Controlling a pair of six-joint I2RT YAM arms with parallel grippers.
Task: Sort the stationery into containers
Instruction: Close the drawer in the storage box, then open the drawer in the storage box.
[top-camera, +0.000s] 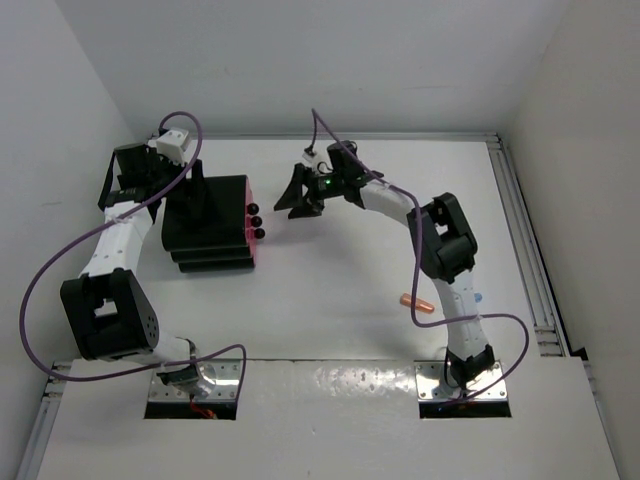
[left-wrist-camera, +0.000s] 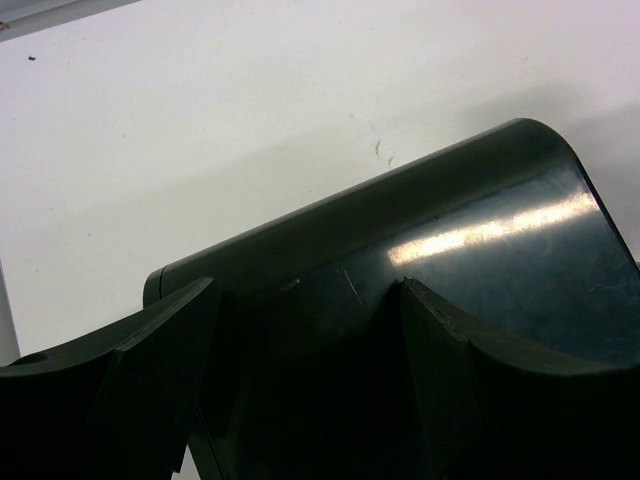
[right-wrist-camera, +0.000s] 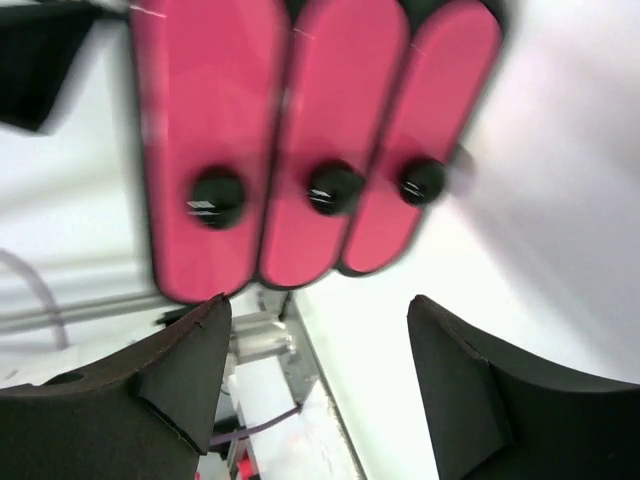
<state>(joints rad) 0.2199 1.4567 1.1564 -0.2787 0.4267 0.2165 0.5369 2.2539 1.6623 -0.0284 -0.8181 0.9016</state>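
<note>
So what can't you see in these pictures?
- Inside the pink drawers: they are shut in both the right wrist and top views.
- Small blue thing: top view, mostly behind the right arm, too small to name.
- Left pincer: left wrist view, dark against the black box; touching or not, unclear.
- Knobs: right wrist view, smeared by blur.

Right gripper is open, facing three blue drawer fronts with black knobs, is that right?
Not blue. The right wrist view shows the three drawer fronts are pink; the right gripper is open, facing them, and the knobs are black.
</note>
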